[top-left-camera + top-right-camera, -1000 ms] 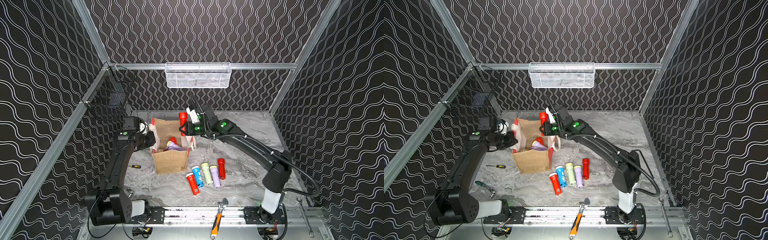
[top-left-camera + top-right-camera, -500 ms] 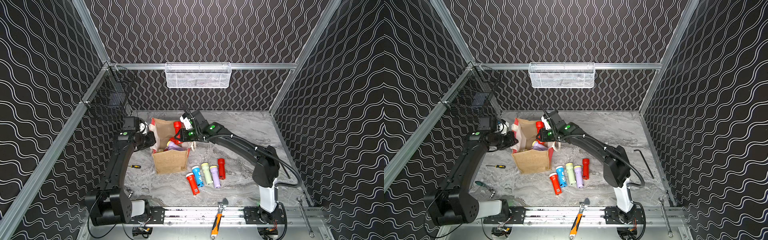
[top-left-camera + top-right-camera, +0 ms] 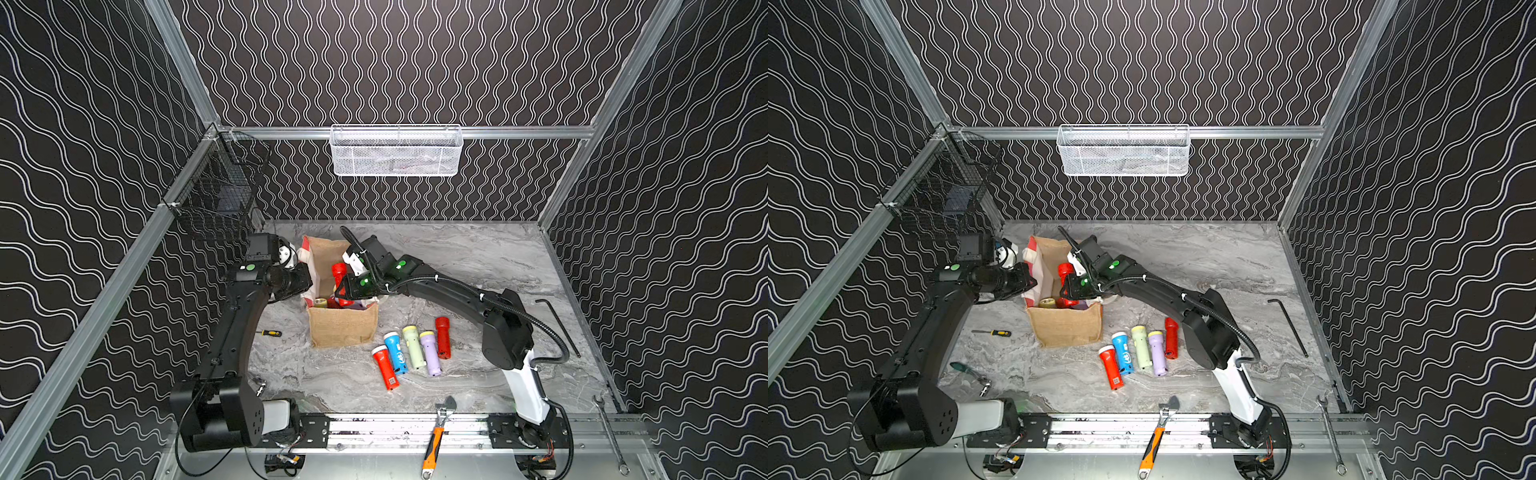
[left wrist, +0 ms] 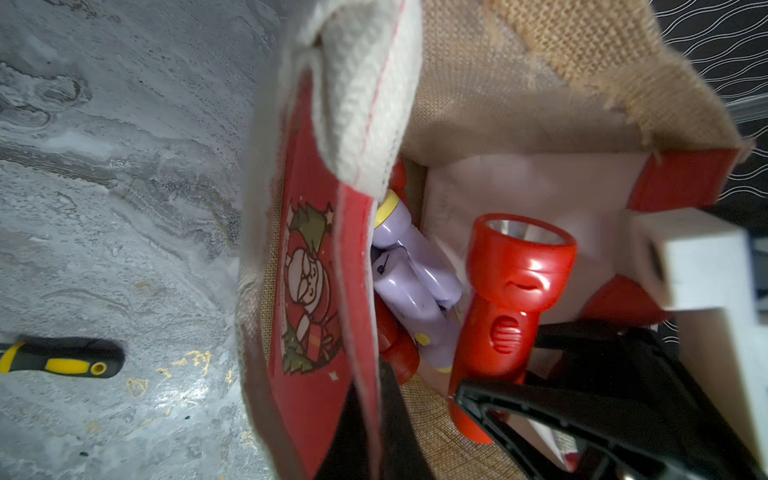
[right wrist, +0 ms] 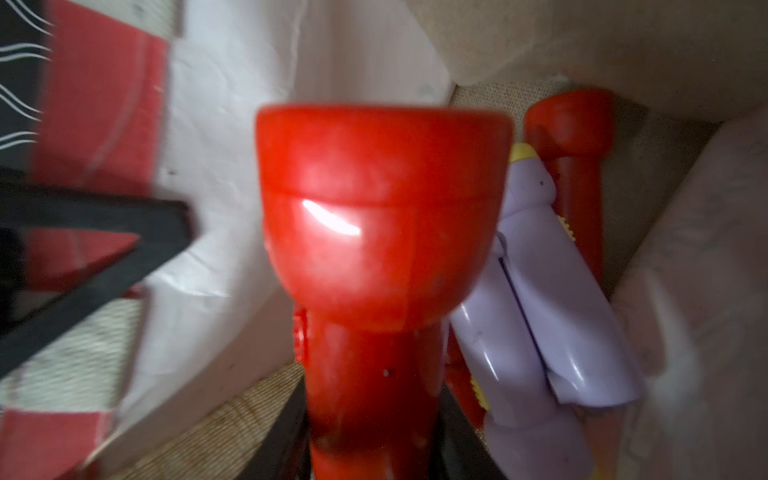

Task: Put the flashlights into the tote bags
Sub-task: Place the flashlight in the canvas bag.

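Note:
The tote bag (image 3: 343, 328) (image 3: 1065, 330) stands open on the marble table, with tan jute sides and a red-and-white panel (image 4: 309, 291). My left gripper (image 3: 306, 286) (image 4: 366, 432) is shut on the bag's left wall at its rim. My right gripper (image 3: 345, 286) (image 5: 370, 419) is shut on a red flashlight (image 3: 338, 272) (image 4: 509, 299) (image 5: 374, 249), held head-up inside the bag's mouth. Lilac flashlights (image 4: 415, 282) (image 5: 544, 316) and a red one (image 5: 575, 166) lie on the bag's floor. Several more flashlights (image 3: 414, 349) lie in a row on the table to the right of the bag.
A small yellow-black screwdriver (image 3: 269, 333) lies left of the bag. An orange-handled wrench (image 3: 434, 440) rests on the front rail. A hex key (image 3: 559, 326) and a spanner (image 3: 609, 432) lie at the right. A white mesh basket (image 3: 396, 151) and a black wire basket (image 3: 216, 199) hang on the walls.
My right gripper has carried the red flashlight down and leftward from above the bag's rim into its mouth. The left arm has stayed in place on the bag wall.

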### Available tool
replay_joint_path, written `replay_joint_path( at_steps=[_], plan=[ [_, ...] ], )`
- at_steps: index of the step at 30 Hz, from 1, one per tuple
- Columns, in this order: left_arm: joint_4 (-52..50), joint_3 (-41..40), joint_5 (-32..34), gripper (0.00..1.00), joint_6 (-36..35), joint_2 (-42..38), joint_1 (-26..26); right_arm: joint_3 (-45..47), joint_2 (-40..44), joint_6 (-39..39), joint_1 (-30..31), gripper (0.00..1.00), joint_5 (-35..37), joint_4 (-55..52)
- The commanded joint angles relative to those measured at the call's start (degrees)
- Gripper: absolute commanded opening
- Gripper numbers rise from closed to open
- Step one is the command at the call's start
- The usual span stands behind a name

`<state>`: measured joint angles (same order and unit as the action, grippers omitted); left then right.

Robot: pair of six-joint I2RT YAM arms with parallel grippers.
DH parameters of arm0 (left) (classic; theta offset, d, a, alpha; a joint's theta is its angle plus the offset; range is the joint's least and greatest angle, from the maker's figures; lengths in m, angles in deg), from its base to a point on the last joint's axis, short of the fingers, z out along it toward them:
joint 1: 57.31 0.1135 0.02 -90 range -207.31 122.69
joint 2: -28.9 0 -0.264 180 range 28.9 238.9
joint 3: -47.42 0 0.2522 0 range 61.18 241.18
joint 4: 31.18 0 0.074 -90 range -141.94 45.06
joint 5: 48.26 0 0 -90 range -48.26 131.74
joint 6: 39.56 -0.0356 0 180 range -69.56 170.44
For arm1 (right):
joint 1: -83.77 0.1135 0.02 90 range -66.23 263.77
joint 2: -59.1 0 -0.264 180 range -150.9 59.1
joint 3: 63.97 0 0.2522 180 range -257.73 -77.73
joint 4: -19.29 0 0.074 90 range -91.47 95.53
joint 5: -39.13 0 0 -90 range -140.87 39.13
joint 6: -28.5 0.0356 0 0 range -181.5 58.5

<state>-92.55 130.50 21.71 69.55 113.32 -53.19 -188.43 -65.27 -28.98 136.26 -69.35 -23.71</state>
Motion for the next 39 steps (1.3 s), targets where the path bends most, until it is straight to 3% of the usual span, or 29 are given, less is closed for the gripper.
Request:
replay_joint_path(
  at_steps=[1,7,13,24,35,39],
  plan=[
    [0.94,0.12,-0.46,0.02,-1.16,-0.05,0.11,-1.16,-1.77,0.35,0.24,0.38,-0.59,-6.40],
    [1.02,-0.13,-0.63,0.02,-1.04,-0.18,0.12,-3.98,-5.67,-0.32,0.15,0.41,-2.56,-10.94],
    [0.99,-0.15,-0.80,0.02,-0.95,0.20,0.09,-3.58,-5.55,-0.07,-0.29,0.52,-2.36,-11.06],
    [1.01,-0.21,-0.80,0.02,-1.03,-0.09,0.12,-5.59,-2.17,-1.13,-4.09,0.53,-2.20,-12.70],
    [1.45,-0.32,-1.14,0.02,-0.54,-0.14,0.11,-9.94,6.18,-7.67,-6.17,0.54,-2.08,-17.00],
    [2.11,-0.55,-2.57,0.02,0.16,0.11,0.11,-8.23,13.08,-10.72,-6.56,0.54,2.49,-18.98]
  ],
)
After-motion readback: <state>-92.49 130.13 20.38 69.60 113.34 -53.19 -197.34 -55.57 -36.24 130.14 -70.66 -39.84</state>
